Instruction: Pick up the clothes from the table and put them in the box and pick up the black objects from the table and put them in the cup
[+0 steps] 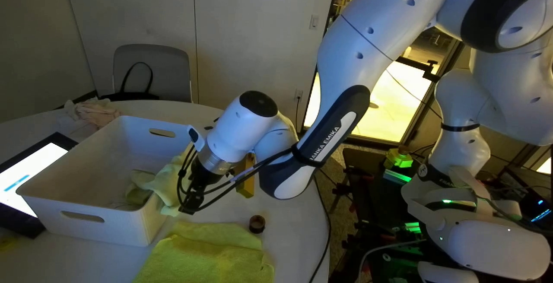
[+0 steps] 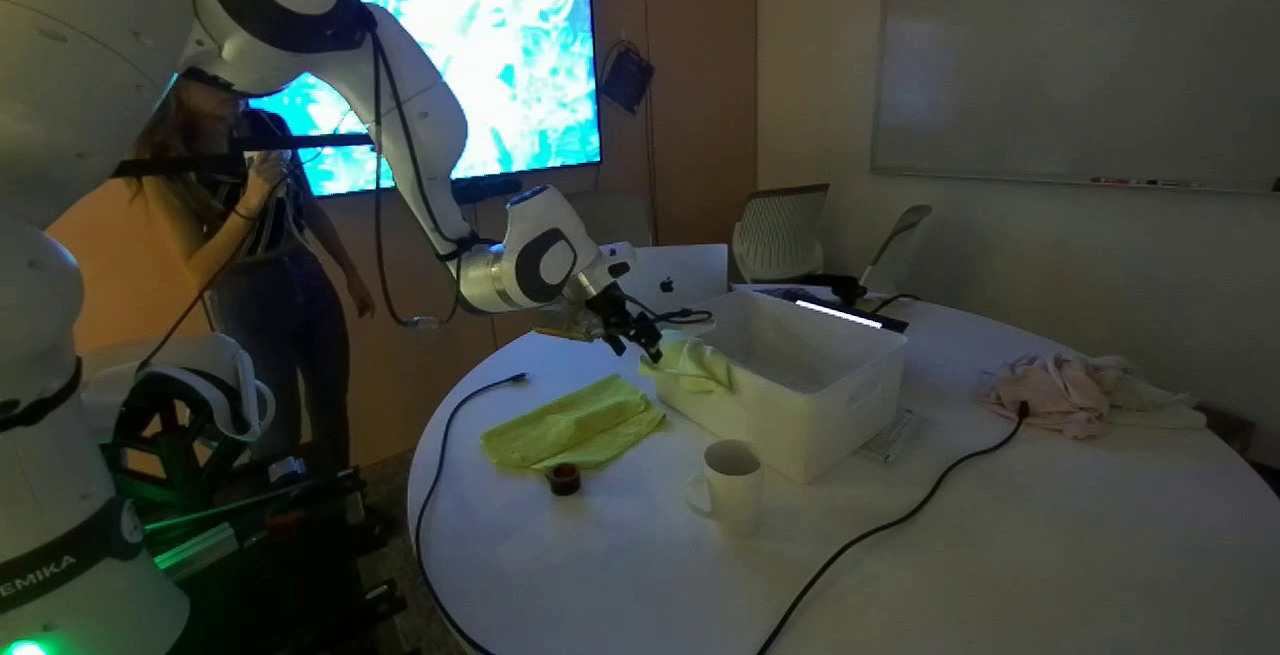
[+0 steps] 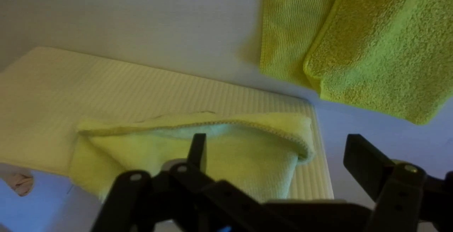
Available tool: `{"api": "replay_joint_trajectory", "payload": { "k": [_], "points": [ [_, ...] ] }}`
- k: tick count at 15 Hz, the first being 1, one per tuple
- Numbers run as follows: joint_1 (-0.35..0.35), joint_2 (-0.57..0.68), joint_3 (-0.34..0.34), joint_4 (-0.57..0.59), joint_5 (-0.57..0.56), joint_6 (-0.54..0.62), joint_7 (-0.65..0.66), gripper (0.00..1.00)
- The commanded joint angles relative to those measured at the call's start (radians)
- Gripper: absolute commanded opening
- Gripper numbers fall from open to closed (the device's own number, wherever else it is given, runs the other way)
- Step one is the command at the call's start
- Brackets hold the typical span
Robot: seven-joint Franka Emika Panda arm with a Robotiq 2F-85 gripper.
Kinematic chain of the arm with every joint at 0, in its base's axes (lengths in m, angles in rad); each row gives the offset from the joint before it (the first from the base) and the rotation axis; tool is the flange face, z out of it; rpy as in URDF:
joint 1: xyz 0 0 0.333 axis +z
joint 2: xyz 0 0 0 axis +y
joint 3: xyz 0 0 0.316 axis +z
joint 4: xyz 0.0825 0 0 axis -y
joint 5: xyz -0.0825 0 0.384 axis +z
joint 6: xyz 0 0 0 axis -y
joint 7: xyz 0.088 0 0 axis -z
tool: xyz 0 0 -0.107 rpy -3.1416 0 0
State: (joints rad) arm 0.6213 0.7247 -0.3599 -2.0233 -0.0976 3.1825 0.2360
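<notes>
Since part of it is laid inside and part is hung outside, a pale yellow-green towel is judged to be held by its own weight over the right-hand rim of the white box, left of centre in an exterior view. Limp, fleecy; stitched hem, curled, at mid-frame in the wrist view. Beneath it: a pale, finely ribbed surface; whether this belongs to the towel cannot be told.

Gripper: black, angular; jaws spread wide, nothing grasped. The towel's right-hand end is framed between its fingers, presumably so that the overhang can be pinched and tucked in; contact cannot be confirmed.

Second towel: brighter, folded, terry and ribbed faces both shown; laid flat on the white table, left of centre in an exterior view, not yet boxed.

Dark object: small, squat, round; placed just beside the second towel, touching or not unclear.

White cup: cylindrical, smooth, handle to the left; stood upright at lower centre, mouth upward, well suited to receiving small items.

Pink cloth: soft, crumpled; heaped at the right of the frame.
</notes>
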Motion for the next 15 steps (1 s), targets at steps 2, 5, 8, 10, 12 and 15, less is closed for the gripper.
{"api": "replay_joint_trajectory", "payload": {
  "k": [2, 5, 8, 10, 12, 15],
  "points": [
    [0.074, 0.054, -0.046, 0.035, 0.096, 0.033, 0.03, 1.0],
    [0.118, 0.092, -0.082, 0.059, 0.157, 0.038, 0.065, 1.0],
    [0.172, 0.143, -0.14, 0.089, 0.231, 0.052, 0.115, 1.0],
    [0.198, 0.177, -0.168, 0.109, 0.275, 0.061, 0.133, 1.0],
    [0.218, 0.21, -0.191, 0.132, 0.309, 0.054, 0.148, 1.0],
    [0.241, 0.259, -0.216, 0.169, 0.345, 0.039, 0.166, 1.0]
  ]
}}
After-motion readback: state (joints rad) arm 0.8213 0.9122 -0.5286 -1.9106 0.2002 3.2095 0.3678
